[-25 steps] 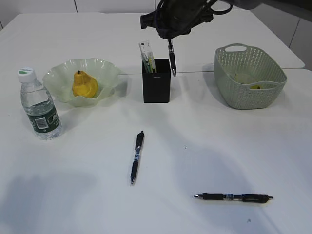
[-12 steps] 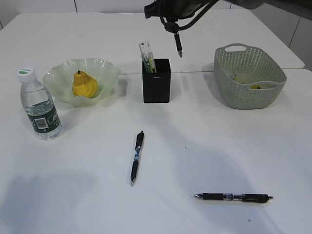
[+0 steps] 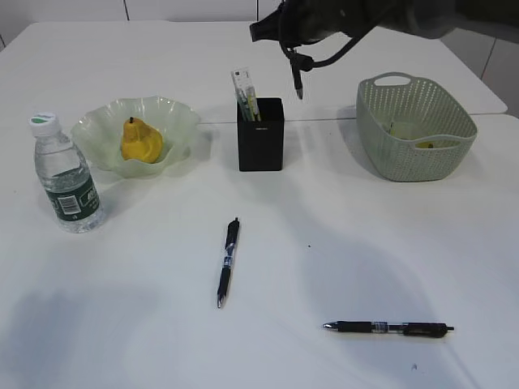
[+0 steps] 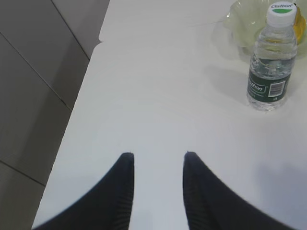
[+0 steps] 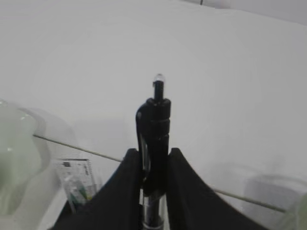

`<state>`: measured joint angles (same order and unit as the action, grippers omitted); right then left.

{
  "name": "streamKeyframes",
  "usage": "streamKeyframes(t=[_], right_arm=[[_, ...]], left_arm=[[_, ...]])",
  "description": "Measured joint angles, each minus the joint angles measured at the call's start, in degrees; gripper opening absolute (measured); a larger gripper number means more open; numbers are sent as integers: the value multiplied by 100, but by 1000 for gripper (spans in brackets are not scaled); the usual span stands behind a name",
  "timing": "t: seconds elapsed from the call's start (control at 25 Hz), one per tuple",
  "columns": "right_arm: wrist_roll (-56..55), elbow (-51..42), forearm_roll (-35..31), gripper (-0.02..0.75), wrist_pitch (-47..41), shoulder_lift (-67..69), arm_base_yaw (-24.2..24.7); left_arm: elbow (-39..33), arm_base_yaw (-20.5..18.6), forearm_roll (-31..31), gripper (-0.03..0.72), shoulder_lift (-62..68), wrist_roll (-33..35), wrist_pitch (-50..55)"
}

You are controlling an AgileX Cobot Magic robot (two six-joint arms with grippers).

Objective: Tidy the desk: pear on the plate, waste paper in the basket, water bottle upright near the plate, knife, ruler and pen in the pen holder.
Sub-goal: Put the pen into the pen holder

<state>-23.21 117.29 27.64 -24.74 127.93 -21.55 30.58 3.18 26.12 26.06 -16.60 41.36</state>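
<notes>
Pen held upright in the right gripper, above and just right of the pen holder.

The held pen (image 3: 298, 79) hangs tip down, pinched between the fingers of the right gripper (image 5: 153, 165), its clicker end poking up past them in the right wrist view. Below and to the left of that gripper stands the black pen holder (image 3: 260, 134) with a ruler and other items in it; farther left are the plate (image 3: 170, 121) with the pear (image 3: 140, 142) and the upright water bottle (image 3: 65, 174). To the gripper's right and lower sits the basket (image 3: 413, 126). Well below it on the counter (image 3: 365, 251) lie two loose pens, one (image 3: 227, 262) and another (image 3: 388, 327). The left gripper (image 4: 156, 158) hovers parted and empty over the counter edge, the bottle ahead to its right.
</notes>
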Motion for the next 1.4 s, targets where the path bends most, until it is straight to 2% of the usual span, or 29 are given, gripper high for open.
streamKeyframes(t=[0.16, 0.6, 0.88, 1.4], right_arm=[[0, -339, -25, 134, 938, 0, 0], [0, -990, -3, 134, 2845, 0, 83], [0, -1064, 23, 134, 3415, 263, 203], [0, -1075, 28, 134, 3525, 685, 212]], left_arm=[[0, 0, 0, 239, 0, 0, 0], [0, 0, 0, 239, 0, 0, 21], [0, 0, 0, 239, 0, 0, 28], [0, 0, 0, 239, 0, 0, 33]])
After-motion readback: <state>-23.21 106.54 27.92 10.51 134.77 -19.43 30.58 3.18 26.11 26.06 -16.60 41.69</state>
